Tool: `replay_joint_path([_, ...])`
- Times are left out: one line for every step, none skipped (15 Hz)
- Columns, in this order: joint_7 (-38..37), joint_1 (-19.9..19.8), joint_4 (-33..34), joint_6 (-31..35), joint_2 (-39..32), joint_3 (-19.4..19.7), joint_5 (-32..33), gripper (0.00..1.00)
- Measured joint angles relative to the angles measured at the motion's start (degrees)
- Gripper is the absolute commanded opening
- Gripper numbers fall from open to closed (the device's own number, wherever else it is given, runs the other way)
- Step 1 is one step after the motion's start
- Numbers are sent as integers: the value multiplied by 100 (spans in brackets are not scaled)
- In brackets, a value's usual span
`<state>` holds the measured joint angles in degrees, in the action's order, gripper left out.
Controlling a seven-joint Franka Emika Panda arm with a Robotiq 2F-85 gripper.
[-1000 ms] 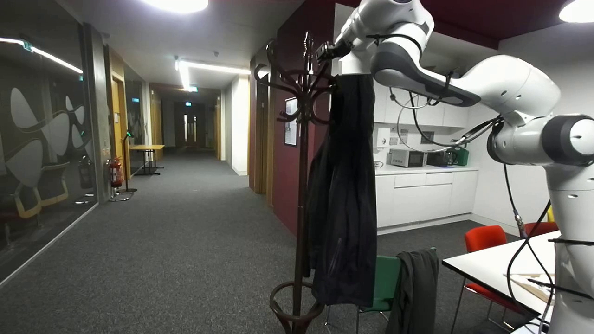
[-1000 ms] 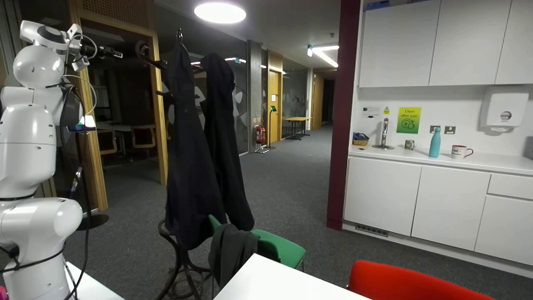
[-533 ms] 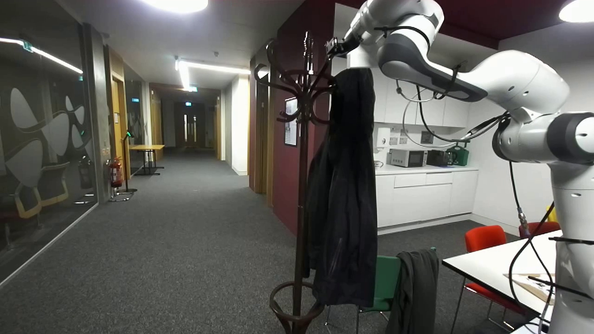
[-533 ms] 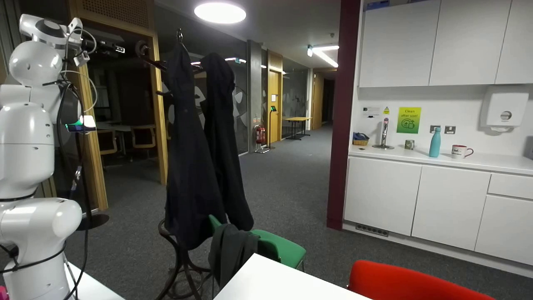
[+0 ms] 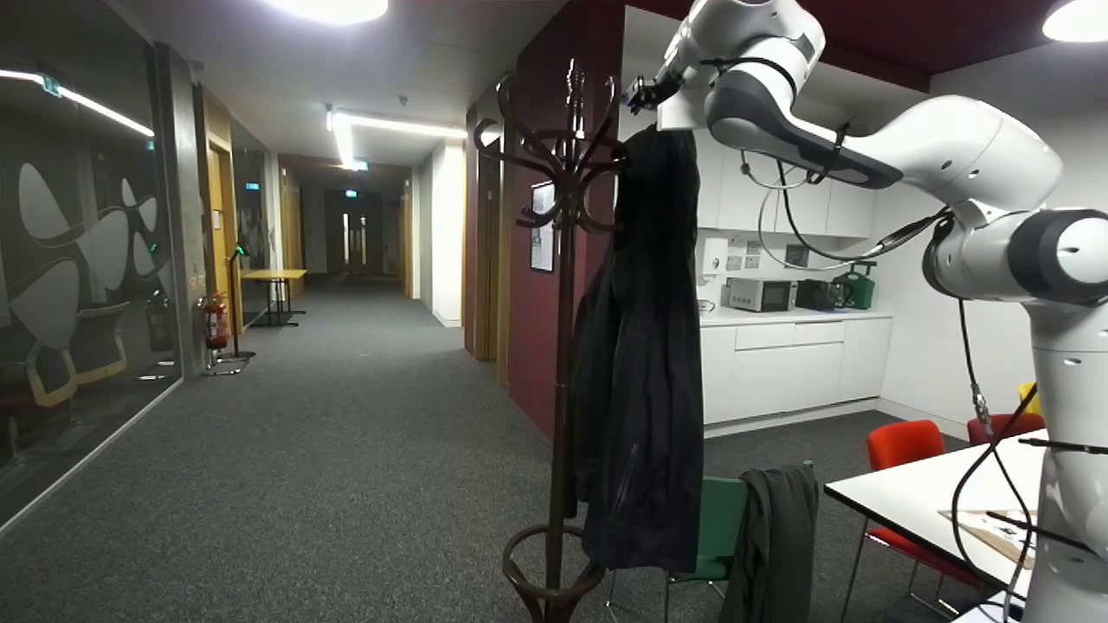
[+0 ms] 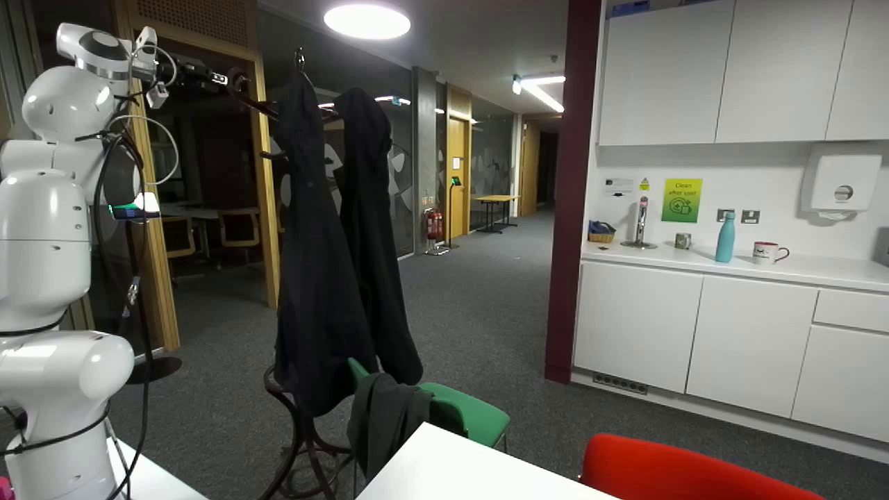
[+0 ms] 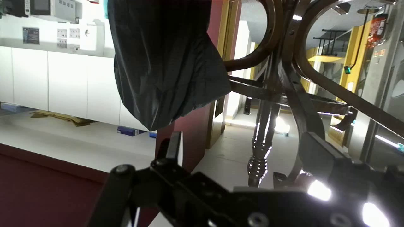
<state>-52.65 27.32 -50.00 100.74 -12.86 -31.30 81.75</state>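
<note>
Left of the jaws in the wrist view, well beyond, run flat white wall cupboards (image 7: 64, 82); next, nearer, a black cloth coat (image 7: 170, 69) hangs from a glossy dark-brown wooden coat stand (image 7: 273, 90). Spread wide, gripping nothing, the jaws face a curved brown wooden hook (image 7: 306, 116) of that stand, just ahead to the right. The step looks like lining up; the next move calls for care around that hook.

Arm (image 5: 974, 151) high and bent, gripper (image 7: 243, 142) tipped slightly downward, fingers (image 7: 317, 157) wide apart
</note>
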Motion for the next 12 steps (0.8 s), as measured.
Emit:
replay_joint_path([0,-50,-7,1,0,2,-17,100])
replay_joint_path([0,-96,-25,7,0,5,-37,100])
replay_joint_path([0,-137,-48,13,-1,5,-57,100])
replay_joint_path([0,-175,-79,24,-2,5,-72,100])
replay_joint_path([0,-204,-112,35,-3,5,-89,100])
replay_joint_path([0,-224,-140,57,-7,5,-105,100])
replay_joint_path([0,-242,-166,84,-10,5,-122,100])
replay_joint_path([1,-254,-194,105,-11,5,-141,100])
replay_joint_path([1,-260,-220,134,-11,5,-153,100])
replay_joint_path([1,-264,-245,171,-11,5,-158,100])
replay_joint_path([2,-265,-268,213,-12,5,-159,100])
replay_joint_path([9,-266,-284,277,-17,5,-159,100])
